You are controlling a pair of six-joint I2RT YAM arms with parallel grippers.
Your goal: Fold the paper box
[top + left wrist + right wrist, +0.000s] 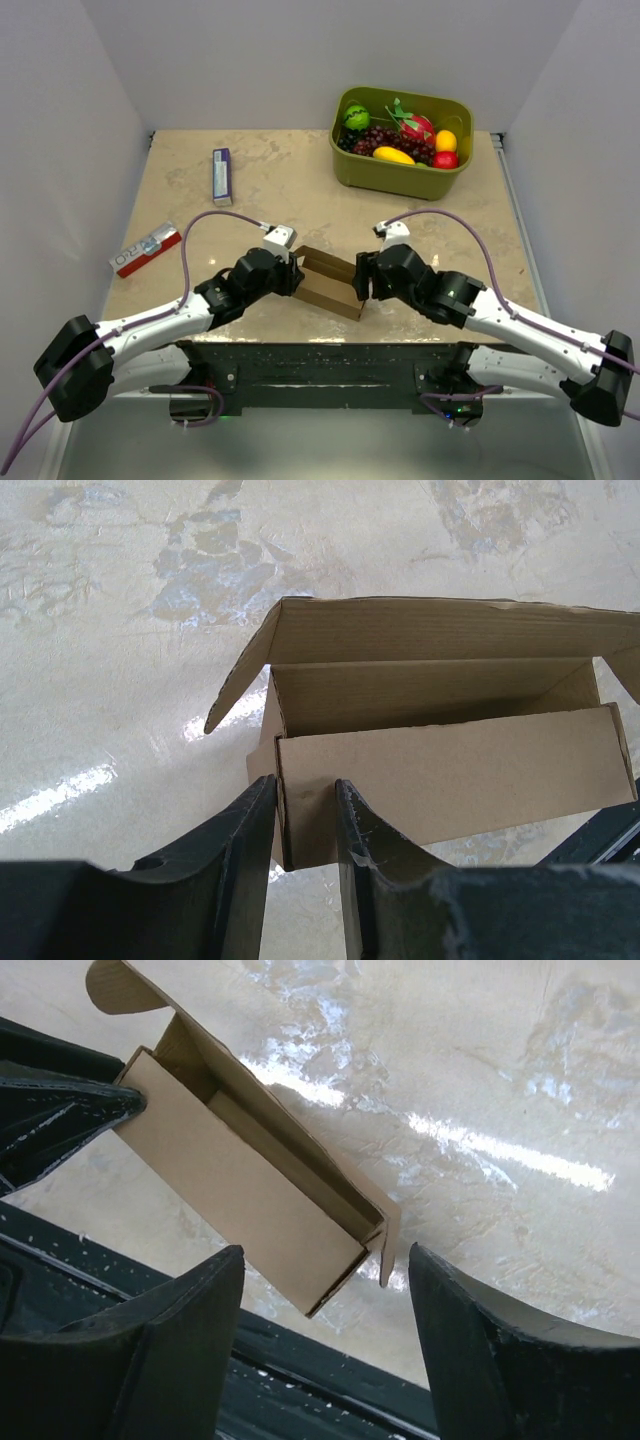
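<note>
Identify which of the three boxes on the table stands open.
The plain brown paper box: its lid flap is raised, showing the inside. The purple-and-white box and the red-and-white box lie closed.

The paper box (330, 281) is plain brown cardboard, formed into a long, narrow carton with its top open. Its lid flap (450, 630) stands up along one long side. It sits askew near the middle of the worktop's (250, 200) near edge.

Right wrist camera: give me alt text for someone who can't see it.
An open-topped brown paper box is seen against a marbled table, its near end framed by the open fingers of the right gripper. The left gripper grips its far end.
</note>
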